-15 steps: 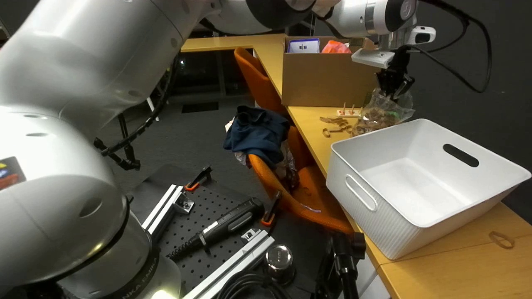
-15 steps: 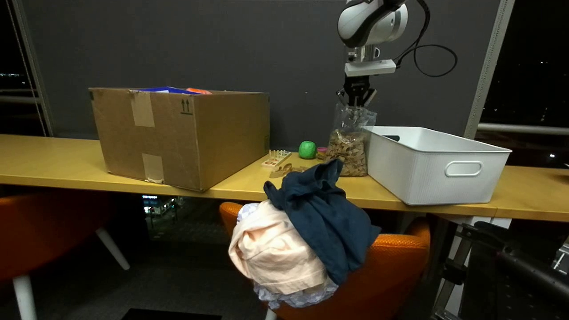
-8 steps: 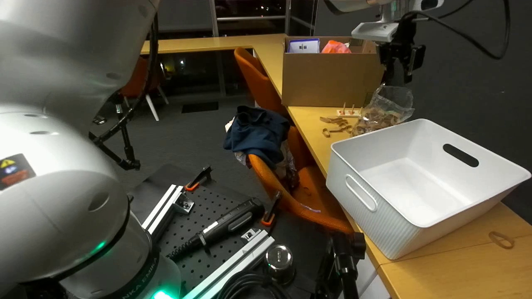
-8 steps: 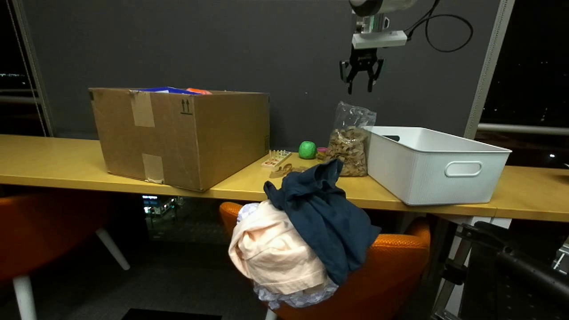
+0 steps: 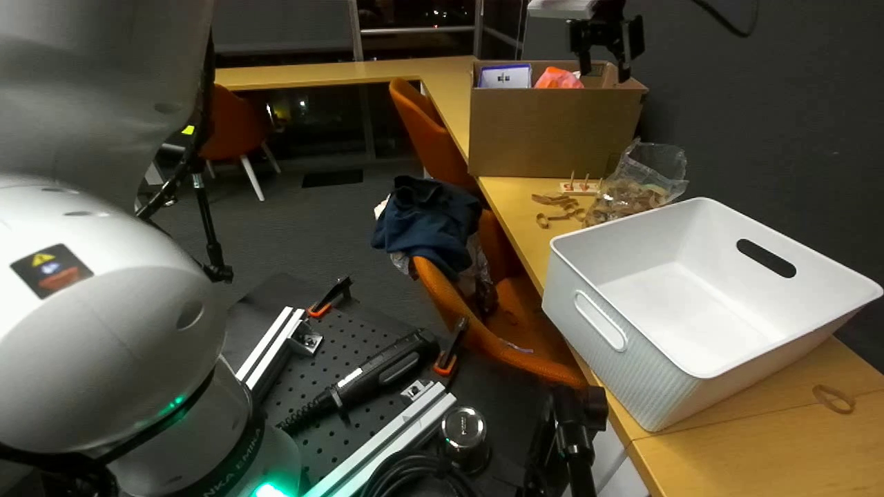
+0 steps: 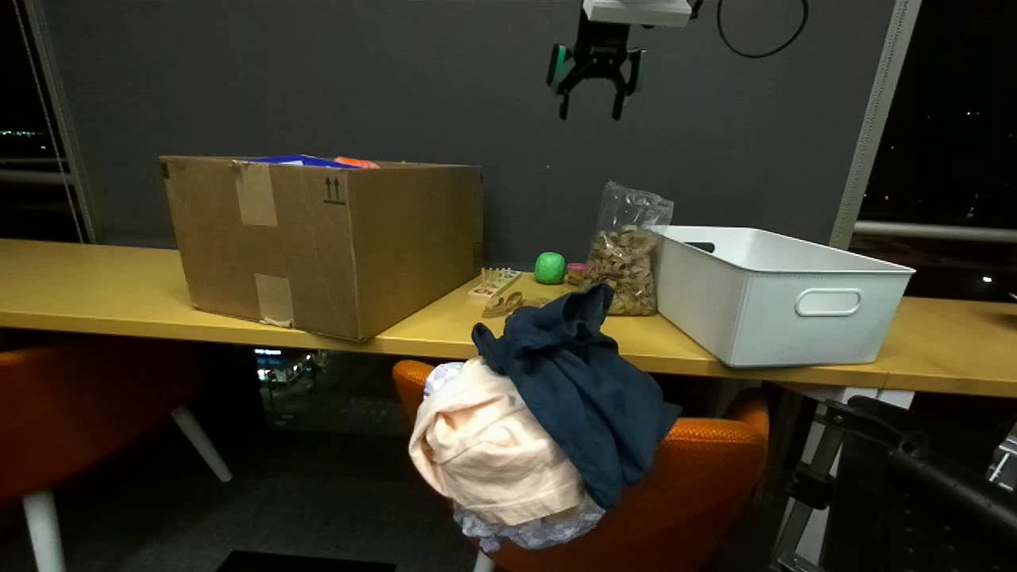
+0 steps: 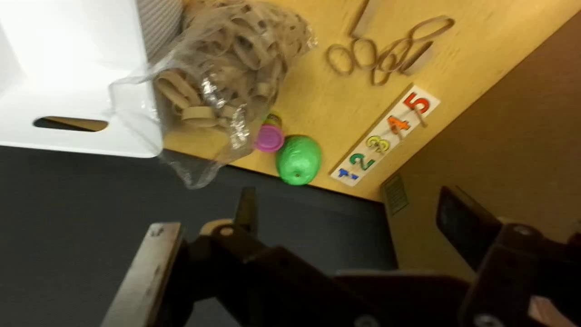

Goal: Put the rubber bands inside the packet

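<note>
My gripper (image 6: 589, 110) hangs open in the air, with nothing between its fingers. It is above the table and, in an exterior view, up and to the left of the packet (image 6: 626, 274). That clear crinkly bag stands upright against the white tub, its lower part full of tan rubber bands and its loose top slightly crumpled. A few loose rubber bands (image 7: 417, 59) lie on the table between the packet and the number board. Another single rubber band (image 5: 820, 395) lies at the near end of the table. In the wrist view the gripper's jaws stand wide apart.
The white tub (image 6: 810, 330) touches or nearly touches the packet. A brown cardboard box (image 6: 413, 246) stands on its other side. Behind are a green ball (image 7: 298, 160), a pink-lidded pot (image 7: 269, 138) and the number board (image 7: 386, 136). An orange chair (image 6: 715, 477) holds clothes in front.
The gripper was closed on the packet's top; it has opened, let go, risen, and shifted towards the cardboard box. The packet has stayed standing where it was.
</note>
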